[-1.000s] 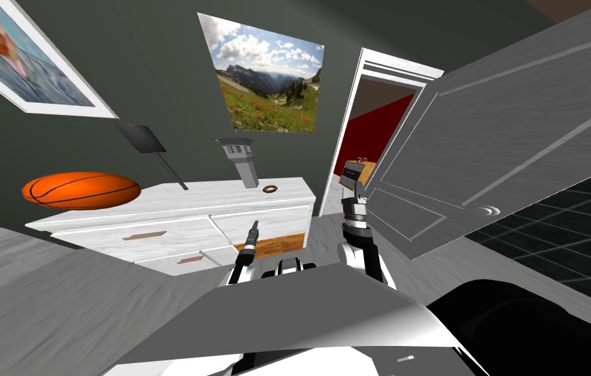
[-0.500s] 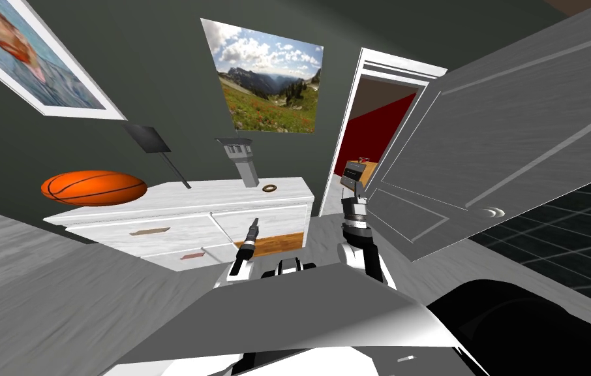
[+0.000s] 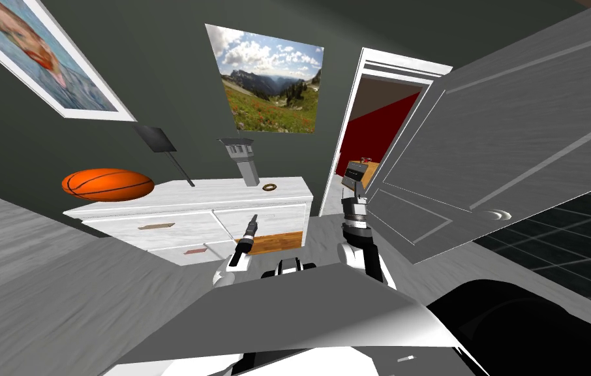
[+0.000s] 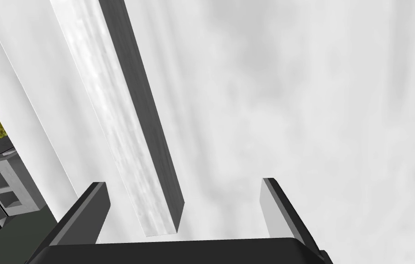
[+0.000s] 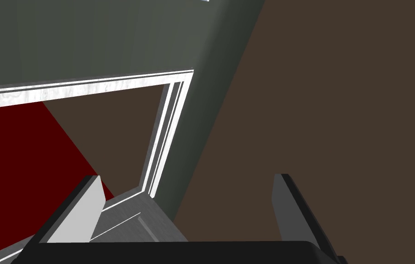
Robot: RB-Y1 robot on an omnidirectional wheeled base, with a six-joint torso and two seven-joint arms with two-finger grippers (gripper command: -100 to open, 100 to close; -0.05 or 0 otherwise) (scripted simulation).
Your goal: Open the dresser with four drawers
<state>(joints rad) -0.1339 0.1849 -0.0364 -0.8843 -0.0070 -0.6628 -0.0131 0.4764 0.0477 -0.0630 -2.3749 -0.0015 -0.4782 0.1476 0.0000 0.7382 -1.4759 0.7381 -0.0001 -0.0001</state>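
1. Reaching for the white dresser (image 3: 209,193), the left claw (image 3: 253,224) points at the dresser's front, at about 11 o'clock from the robot in the head view.
2. Seen from the left wrist, the claw's two fingers (image 4: 93,208) stand well apart and grip nothing.
3. A pale bar (image 4: 128,137) with a dark side runs along the white front. Its end lies between the fingers, nearer one of them, and appears to touch neither.
4. The dresser stands against a dark wall, with small brownish handles (image 3: 156,226) on its drawer fronts. A wood-coloured patch (image 3: 278,242) shows just beside the left claw, at its 3 o'clock.
5. An orange basketball (image 3: 108,185) rests at the 9 o'clock end of the dresser top and a small ring (image 3: 269,187) near the 3 o'clock end. A grey tower-shaped object (image 3: 242,160) stands just beside the ring.
6. The right claw (image 3: 353,176) is raised at about 1 o'clock, before the doorway (image 3: 369,124). The right wrist view shows its fingers (image 5: 80,211) spread and empty.
7. A grey panelled door (image 3: 516,130) stands open at 2 o'clock, and a landscape picture (image 3: 268,81) hangs at 12 o'clock above the dresser.
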